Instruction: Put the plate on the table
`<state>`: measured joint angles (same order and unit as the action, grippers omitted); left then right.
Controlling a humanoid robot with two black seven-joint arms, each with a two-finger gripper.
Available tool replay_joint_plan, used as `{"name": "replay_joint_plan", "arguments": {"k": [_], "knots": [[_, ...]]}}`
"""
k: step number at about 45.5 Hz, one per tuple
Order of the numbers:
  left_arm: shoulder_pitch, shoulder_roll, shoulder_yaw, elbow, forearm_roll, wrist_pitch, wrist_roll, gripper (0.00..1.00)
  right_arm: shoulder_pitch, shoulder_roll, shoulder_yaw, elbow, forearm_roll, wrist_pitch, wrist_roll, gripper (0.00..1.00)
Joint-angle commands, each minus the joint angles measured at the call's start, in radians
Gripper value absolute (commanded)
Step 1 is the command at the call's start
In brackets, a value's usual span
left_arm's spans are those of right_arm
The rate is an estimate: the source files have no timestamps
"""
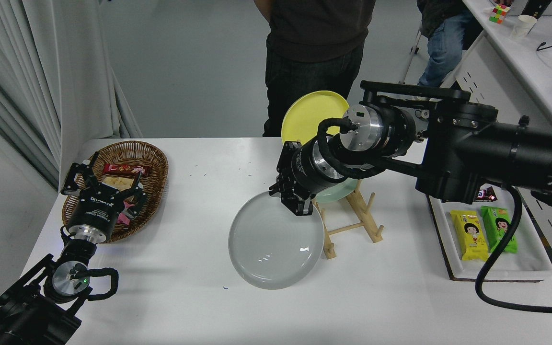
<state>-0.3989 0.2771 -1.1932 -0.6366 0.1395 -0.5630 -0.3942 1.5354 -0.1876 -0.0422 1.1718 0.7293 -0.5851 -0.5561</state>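
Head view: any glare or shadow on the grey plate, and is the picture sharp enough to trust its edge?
Head view: the grey plate carries a few small bright highlights near its lower right, no washout; its rim reads sharp against the white table, with a soft shadow along its near edge; the right gripper at the plate's far rim is in focus, with no motion blur.
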Motion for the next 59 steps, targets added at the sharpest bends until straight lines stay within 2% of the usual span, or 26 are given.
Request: {"name": "replay_joint_plan", "arguments": {"k": [1, 25, 34, 42, 59], "knots": [[0.000, 0.001, 0.001, 0.000, 0.000, 0.000, 0.000, 0.98, -0.003, 0.010, 0.028, 0.003, -0.014, -0.097, -0.010, 0.00], [0.000, 0.001, 0.001, 0.000, 0.000, 0.000, 0.000, 0.98, -0.060, 0.057, 0.041, 0.014, -0.015, -0.193, -0.013, 0.00], [0.000, 0.001, 0.000, 0.000, 0.000, 0.000, 0.000, 0.98, -0.118, 0.069, 0.084, -0.003, -0.008, -0.246, -0.082, 0.00], [0.000, -0.001, 0.000, 0.000, 0.000, 0.000, 0.000, 0.98, -0.136, 0.072, 0.113, -0.015, -0.005, -0.243, -0.137, 0.00], [0.000, -0.001, 0.001, 0.000, 0.000, 0.000, 0.000, 0.98, -0.201, 0.148, 0.145, -0.221, -0.068, -0.203, -0.142, 0.00]]}}
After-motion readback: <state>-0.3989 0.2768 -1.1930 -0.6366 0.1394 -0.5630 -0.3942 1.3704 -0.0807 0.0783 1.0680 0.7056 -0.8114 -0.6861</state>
